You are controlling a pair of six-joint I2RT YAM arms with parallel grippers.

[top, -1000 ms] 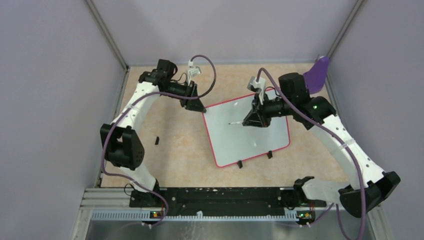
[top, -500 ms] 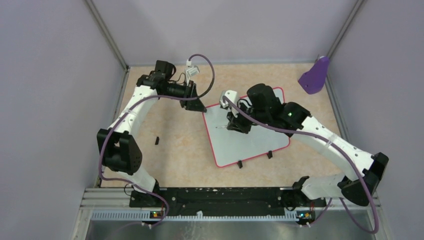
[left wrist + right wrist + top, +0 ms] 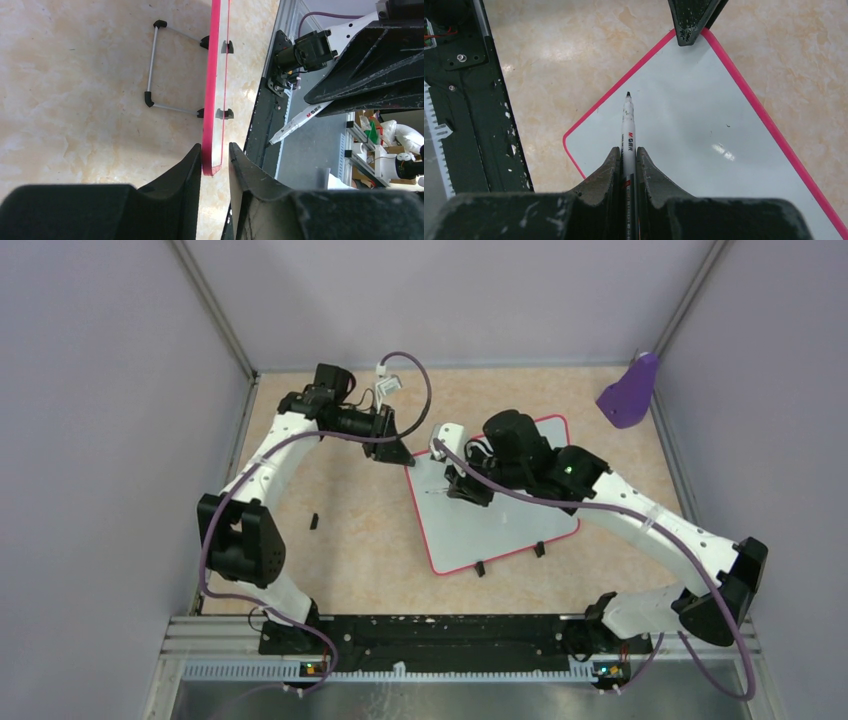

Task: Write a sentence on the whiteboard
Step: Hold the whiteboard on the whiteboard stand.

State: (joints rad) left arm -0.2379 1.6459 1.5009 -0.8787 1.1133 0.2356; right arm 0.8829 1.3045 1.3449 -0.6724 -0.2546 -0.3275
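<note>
The whiteboard [image 3: 510,520], white with a red-pink rim, lies tilted on the tan table, and no writing shows on it. My left gripper [image 3: 400,455] is closing on its far left corner; in the left wrist view the fingers [image 3: 215,160] flank the board's edge [image 3: 215,75]. My right gripper [image 3: 455,488] is shut on a white marker [image 3: 628,130] and hovers over the board's left part [image 3: 694,115]. The black tip [image 3: 628,94] points toward the left rim. The marker also shows in the left wrist view [image 3: 300,120]. The sentence is not visible.
A purple object [image 3: 628,392] sits at the back right corner. A small black piece [image 3: 314,521] lies on the table left of the board. Two black clip feet [image 3: 479,568] [image 3: 539,549] sit on the board's near edge. The black base rail [image 3: 440,632] runs along the front.
My right arm has swung left with the marker, from the board's middle to its left part. The left gripper has stayed on the corner.
</note>
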